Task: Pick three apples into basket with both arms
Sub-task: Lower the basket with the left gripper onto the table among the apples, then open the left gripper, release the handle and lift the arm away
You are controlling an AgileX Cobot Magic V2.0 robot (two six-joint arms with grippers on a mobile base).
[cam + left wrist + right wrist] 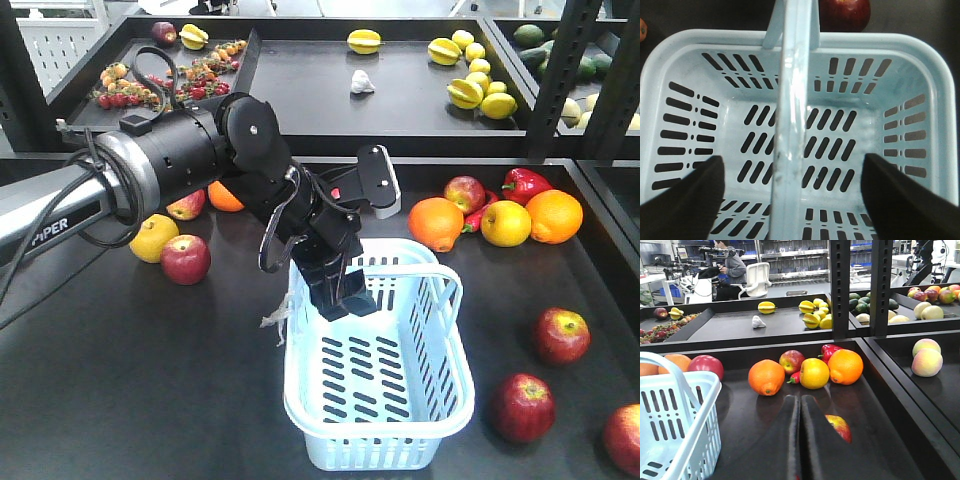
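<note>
The pale blue basket (440,400) stands in the middle of the dark table and holds nothing. My left gripper (340,298) hangs open inside its far-left part; in the left wrist view the gripper (795,197) straddles a hoop handle (792,100) without touching it. Red apples lie around: two at the left (186,258) (187,206), one by the oranges (464,192), three at the right (560,335) (521,407) (625,438). My right gripper (800,399) is shut on nothing, low over the table; an apple (840,426) lies half hidden behind its right finger.
Oranges (436,223) (554,216), a yellow fruit (506,223) and a red pepper (524,183) sit behind the basket. A lemon (152,238) lies at the left. A raised back shelf (400,110) carries star fruit. Black uprights (840,290) and a side tray with peaches (926,360) stand at the right.
</note>
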